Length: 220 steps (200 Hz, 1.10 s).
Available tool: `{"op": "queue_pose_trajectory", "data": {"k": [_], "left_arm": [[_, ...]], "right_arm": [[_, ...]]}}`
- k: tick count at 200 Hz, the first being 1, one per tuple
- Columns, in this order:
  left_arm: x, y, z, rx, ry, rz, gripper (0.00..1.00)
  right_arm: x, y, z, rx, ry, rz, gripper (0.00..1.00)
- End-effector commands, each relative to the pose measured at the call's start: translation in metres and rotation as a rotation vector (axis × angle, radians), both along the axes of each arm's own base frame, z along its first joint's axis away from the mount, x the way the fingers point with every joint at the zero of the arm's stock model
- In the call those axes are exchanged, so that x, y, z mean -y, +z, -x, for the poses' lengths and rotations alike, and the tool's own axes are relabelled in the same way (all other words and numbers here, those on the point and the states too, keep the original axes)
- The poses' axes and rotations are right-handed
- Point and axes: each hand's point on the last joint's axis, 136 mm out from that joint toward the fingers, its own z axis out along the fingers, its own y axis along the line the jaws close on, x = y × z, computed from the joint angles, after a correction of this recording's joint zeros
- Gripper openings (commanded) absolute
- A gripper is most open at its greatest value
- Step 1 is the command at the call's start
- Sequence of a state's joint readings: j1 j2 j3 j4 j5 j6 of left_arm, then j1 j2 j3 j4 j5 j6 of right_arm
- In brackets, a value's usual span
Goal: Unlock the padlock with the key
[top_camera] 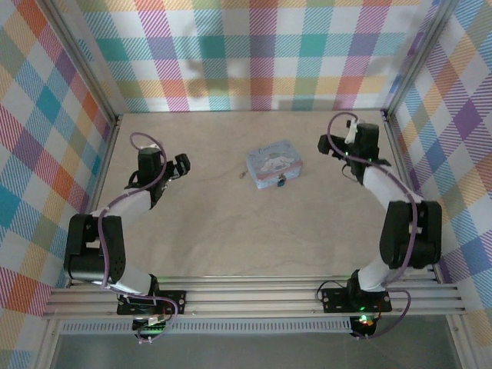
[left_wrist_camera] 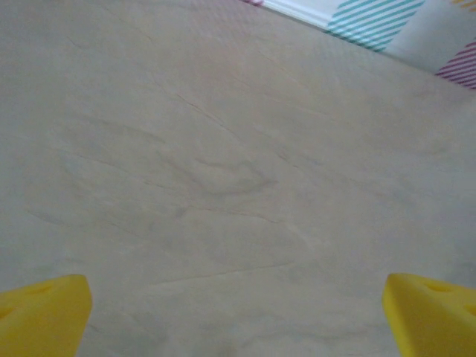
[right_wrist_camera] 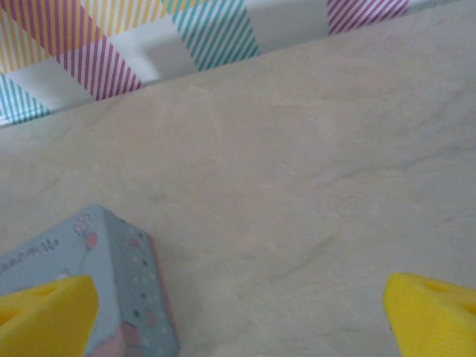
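**Item 1. Worktop [top_camera: 200, 231].** A pale, faintly veined surface, enclosed on three sides by plaid walls [top_camera: 254, 54] in many colours.

**Item 2. Tin [top_camera: 270, 161].** A pale blue rectangular tin with a cartoon print is set near the middle of the worktop, slightly toward the right arm [top_camera: 388, 192], and is turned a little askew. Its dotted corner [right_wrist_camera: 123, 286] is seen low and left in the right wrist view.

**Item 3. Padlock [top_camera: 283, 182].** A tiny dark bluish body is found against the tin's near side, close to its middle. Whether it is fastened to the tin or merely touching it cannot be told.

**Item 4. Key [top_camera: 242, 174].** A thin greyish speck is seen lying on the worktop just beside the tin's left edge. It is too small for its lie to be made out.

**Item 5. Left fingers [left_wrist_camera: 44, 312].** The yellow tips are spread wide, and nothing but bare worktop is seen between them. From above, they [top_camera: 181, 163] are seen at the end of the left arm [top_camera: 127, 204], well apart from the tin and to its left.

**Item 6. Right fingers [right_wrist_camera: 435, 312].** These are likewise spread wide and nothing is held. The tin's corner is seen just beside the left-hand tip [right_wrist_camera: 44, 316]; contact cannot be told. From above, they [top_camera: 327, 144] are seen near the tin's far right corner, directed toward it.
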<state>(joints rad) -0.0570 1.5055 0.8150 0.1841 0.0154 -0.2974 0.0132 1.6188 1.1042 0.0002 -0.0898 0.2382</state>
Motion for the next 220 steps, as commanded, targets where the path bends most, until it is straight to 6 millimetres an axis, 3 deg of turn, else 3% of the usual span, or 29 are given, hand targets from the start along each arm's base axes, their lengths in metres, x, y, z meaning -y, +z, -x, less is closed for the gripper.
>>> {"op": "queue_pose_trajectory", "data": {"k": [1,20,68,93,126,157,220], "left_arm": [[0.036,-0.026,0.005,-0.171,0.017,0.317,1.00],[0.074,-0.035,0.000,-0.247,-0.029,0.440,0.98],[0.183,-0.029,-0.009,-0.322,-0.225,0.536,0.92],[0.223,-0.030,-0.015,-0.348,-0.294,0.575,0.87],[0.261,-0.039,-0.021,-0.388,-0.366,0.605,0.79],[0.287,-0.054,-0.014,-0.443,-0.415,0.609,0.73],[0.311,-0.051,0.007,-0.474,-0.495,0.610,0.58]], "right_arm": [[-0.027,-0.042,0.014,-0.271,0.022,-0.153,0.97],[-0.045,-0.047,0.002,-0.310,0.064,-0.195,0.95],[-0.081,-0.060,-0.016,-0.354,0.173,-0.232,0.89],[-0.093,-0.064,-0.022,-0.372,0.224,-0.253,0.85],[-0.108,-0.072,-0.020,-0.401,0.286,-0.289,0.78],[-0.119,-0.084,-0.010,-0.440,0.321,-0.347,0.69],[-0.135,-0.090,0.029,-0.491,0.394,-0.428,0.56]]}}
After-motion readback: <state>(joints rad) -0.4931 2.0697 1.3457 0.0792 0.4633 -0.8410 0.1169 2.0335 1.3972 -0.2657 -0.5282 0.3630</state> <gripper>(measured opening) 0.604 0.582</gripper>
